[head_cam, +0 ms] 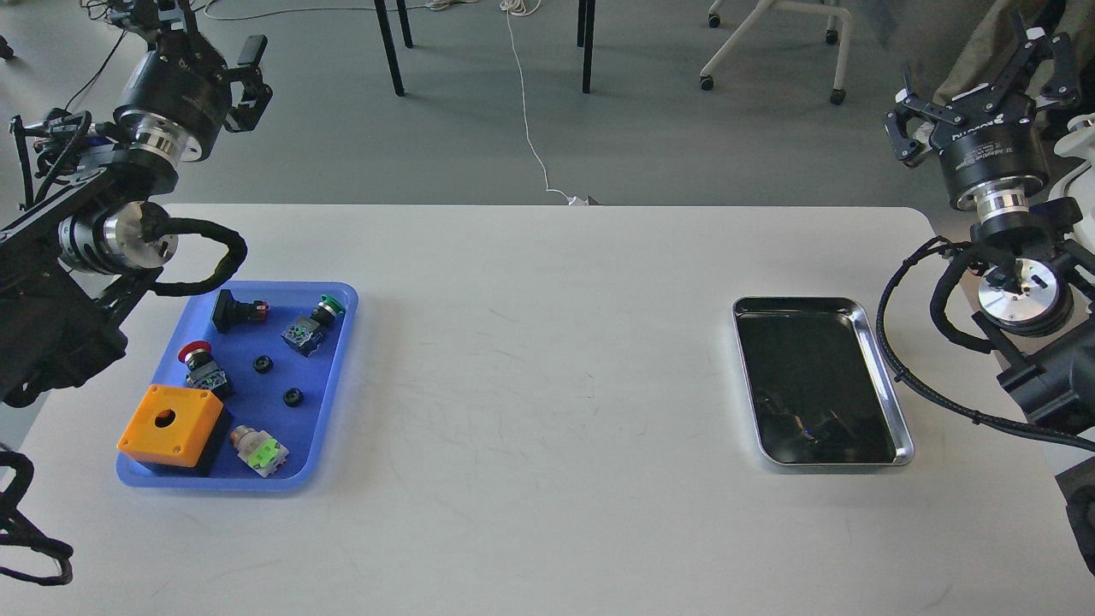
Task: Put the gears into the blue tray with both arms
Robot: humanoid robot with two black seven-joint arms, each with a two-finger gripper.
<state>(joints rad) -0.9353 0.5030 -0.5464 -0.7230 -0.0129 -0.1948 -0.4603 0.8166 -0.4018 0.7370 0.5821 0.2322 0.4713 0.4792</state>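
The blue tray lies on the white table at the left. Two small black gears rest on its floor near the middle, apart from each other. My left gripper is raised high behind the tray's far left corner, fingers spread, holding nothing. Far from the tray, my right gripper is lifted beyond the table's far right corner, open wide and empty.
The blue tray also holds an orange box, a red-capped button, a green-capped button, a black switch and a green-and-white part. A shiny silver tray with a dark inside lies at the right. Chair and table legs stand beyond the table.
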